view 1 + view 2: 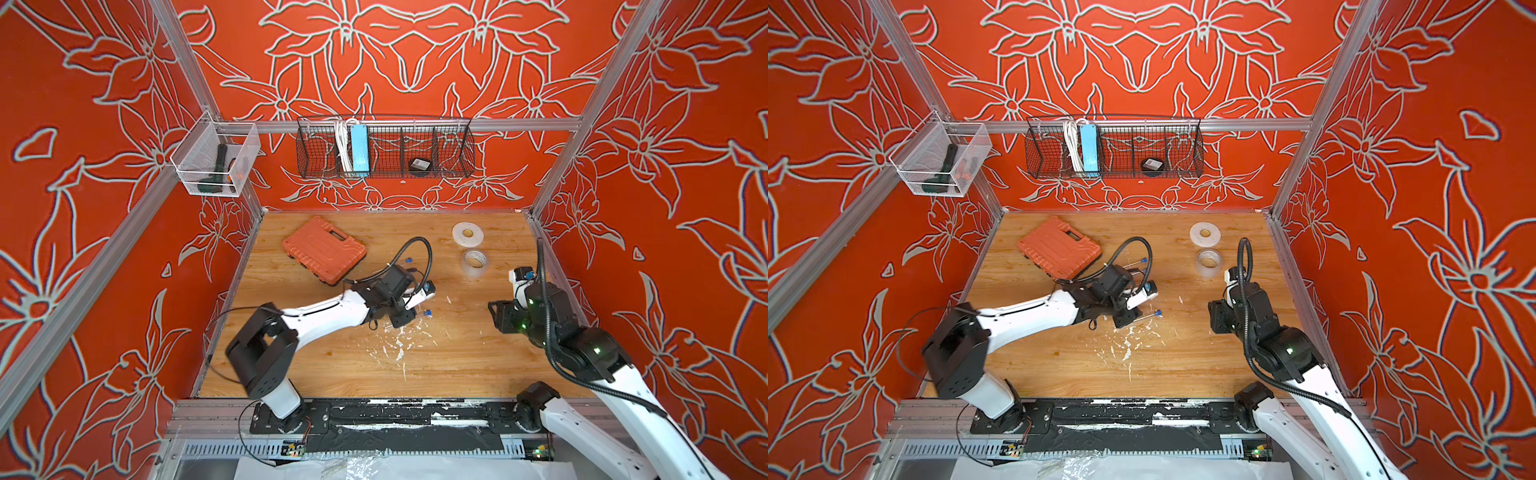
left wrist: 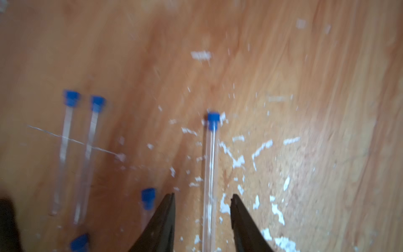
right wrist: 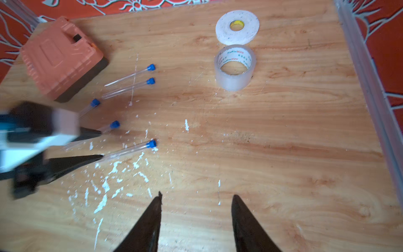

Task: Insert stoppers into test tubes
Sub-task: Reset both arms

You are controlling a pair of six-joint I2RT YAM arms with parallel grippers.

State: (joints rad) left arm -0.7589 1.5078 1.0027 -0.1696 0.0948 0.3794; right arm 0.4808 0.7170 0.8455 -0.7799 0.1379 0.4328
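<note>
The left gripper (image 2: 202, 194) has its jaws spread. A test tube (image 2: 209, 165) lies on the table (image 2: 327, 109) between them with a gap on either side, so neither finger touches it. Its blue stopper (image 2: 213, 119) is in the mouth at the end pointing away from the gripper.

That wrist picture is blurred. The right wrist view is sharper and shows the left gripper (image 3: 101, 143) from the side, low over the wood. The same test tube (image 3: 126, 151) lies flat there among white flecks (image 3: 105, 185). This view shows all five tubes at once, each one plugged. The four other tubes (image 3: 126, 76) lie farther back, toward the orange case (image 3: 58, 56).

In a top view the left arm (image 1: 324, 311) hides most of them. It slants from its near-left base toward the table's middle with the wrist bent down.

The right gripper (image 3: 197, 194) also has its jaws apart, with nothing between them, over bare wood well right of the tubes. The right arm (image 1: 582, 349) is folded close to the right wall.

Toward the far right are a clear tape roll (image 3: 234, 67) and, just behind it, a flat white tape roll (image 3: 237, 27).
</note>
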